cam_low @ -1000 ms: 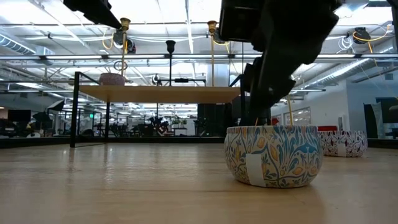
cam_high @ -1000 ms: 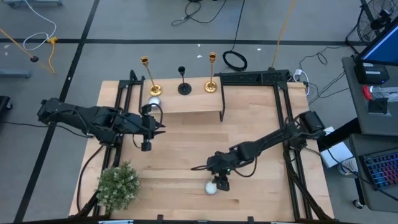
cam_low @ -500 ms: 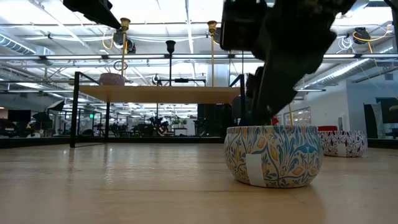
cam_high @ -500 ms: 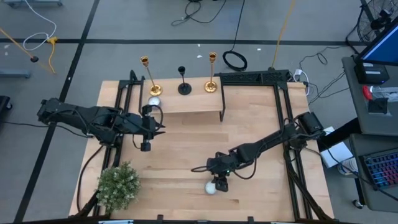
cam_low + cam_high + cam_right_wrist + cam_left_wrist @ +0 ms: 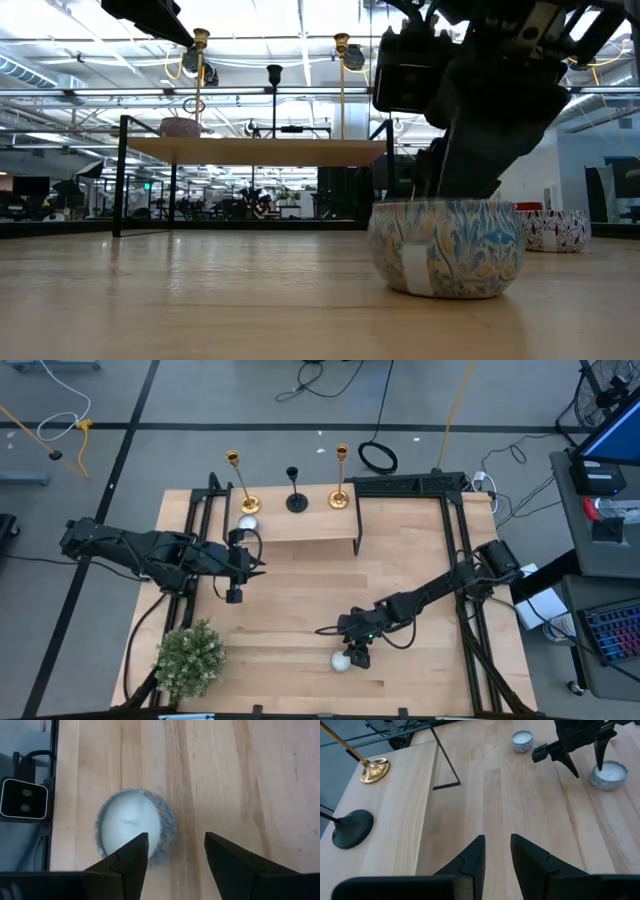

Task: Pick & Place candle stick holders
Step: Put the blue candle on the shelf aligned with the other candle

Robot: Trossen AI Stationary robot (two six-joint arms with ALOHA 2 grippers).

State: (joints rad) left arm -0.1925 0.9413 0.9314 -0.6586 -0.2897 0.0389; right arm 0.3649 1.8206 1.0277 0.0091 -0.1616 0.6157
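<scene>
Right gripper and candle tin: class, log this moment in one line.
right gripper: open, beside candle tin | left gripper: open, idle | candlesticks: on shelf

Patterned candle tin (image 5: pixel 447 246) on table (image 5: pixel 200 300), dark arm (image 5: pixel 480 90) above.

Table (image 5: pixel 400 560): we see pale wood, smooth, matt.
Gold candlesticks (image 5: pixel 242 485): shiny polished metal.
Black candlestick (image 5: pixel 296 492): matt dark finish.
Tealight tin (image 5: pixel 446 248): glossy patterned wall, paper label.
Right gripper (image 5: pixel 175 851) fingers: matt black plastic.
</scene>
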